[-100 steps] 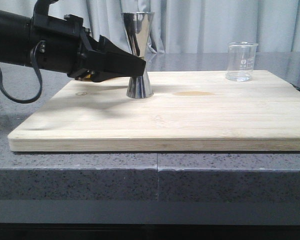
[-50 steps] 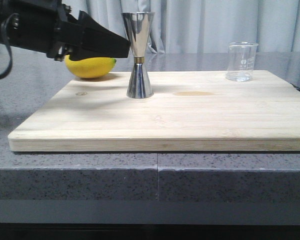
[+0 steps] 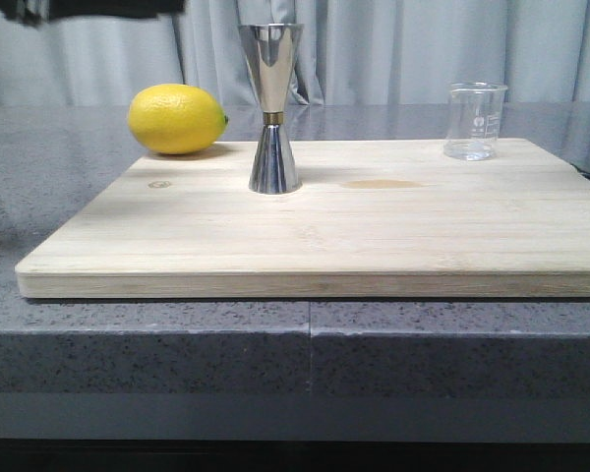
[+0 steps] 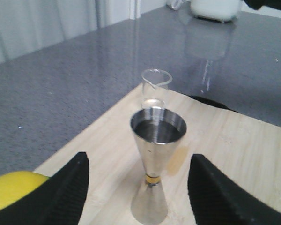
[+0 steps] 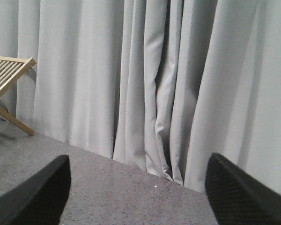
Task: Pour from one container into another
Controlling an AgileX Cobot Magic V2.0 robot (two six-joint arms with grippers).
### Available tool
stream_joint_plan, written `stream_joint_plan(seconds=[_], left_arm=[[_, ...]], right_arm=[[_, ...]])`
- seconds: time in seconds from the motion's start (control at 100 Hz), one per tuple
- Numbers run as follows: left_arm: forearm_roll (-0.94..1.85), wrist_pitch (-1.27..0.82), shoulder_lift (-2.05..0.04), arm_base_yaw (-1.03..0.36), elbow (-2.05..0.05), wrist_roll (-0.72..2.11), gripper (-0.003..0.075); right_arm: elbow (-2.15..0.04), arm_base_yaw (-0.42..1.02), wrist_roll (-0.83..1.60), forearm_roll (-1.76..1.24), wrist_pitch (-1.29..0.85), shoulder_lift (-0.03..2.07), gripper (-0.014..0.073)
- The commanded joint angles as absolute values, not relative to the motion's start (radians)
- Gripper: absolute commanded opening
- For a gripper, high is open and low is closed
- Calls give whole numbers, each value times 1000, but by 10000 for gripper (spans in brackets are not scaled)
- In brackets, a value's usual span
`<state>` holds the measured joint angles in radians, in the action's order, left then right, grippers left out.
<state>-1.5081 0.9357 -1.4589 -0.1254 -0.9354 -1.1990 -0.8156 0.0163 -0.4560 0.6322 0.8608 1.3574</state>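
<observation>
**Front view: both vessels stand free, jigger already let go**

Front view shows one glass beaker (image 3: 474, 120) standing upright at the far right corner of the wooden board (image 3: 374, 246), and one steel jigger (image 3: 272, 108) upright near the board's middle left, well apart from the beaker. Neither is held. The beaker appears to have a little clear liquid at its bottom, though that is hard to confirm. In the left wrist view the jigger's (image 4: 154, 164) upper cup looks dark inside; whether it holds anything cannot be told.

By my judgement the task is at its end: the jigger has been released and the left hand is withdrawing.

The left hand (image 4: 138, 187) hangs above the jigger with its fingers partly open, holding nothing. The right hand (image 5: 138, 192) is spread apart and empty, facing the curtain (image 5: 145, 79), away from the board.

Count: one beaker, one jigger, one lemon (image 3: 177, 119) just off the board's far left corner, one board, all on the grey worktop (image 3: 157, 344).
</observation>
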Motion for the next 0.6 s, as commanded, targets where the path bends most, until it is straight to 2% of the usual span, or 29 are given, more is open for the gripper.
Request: stream_joint_plan(seconds=[0.0, 0.16, 0.38, 0.59], left_arm=[[-1470, 974, -1367, -73, -962, -1236, 426], [-1445, 926, -1245, 70, -962, -1305, 426], [-1353, 731, -1068, 264, -962, -1335, 396], [-1362, 557, -943, 309, -960, -1335, 395]], right_arm=[[-835, 9, -409, 578, 871, 1307, 537], [-835, 9, -315, 506, 730, 1256, 537], [-835, 9, -161, 405, 523, 1145, 535], [-835, 9, 0, 281, 470, 1035, 535]])
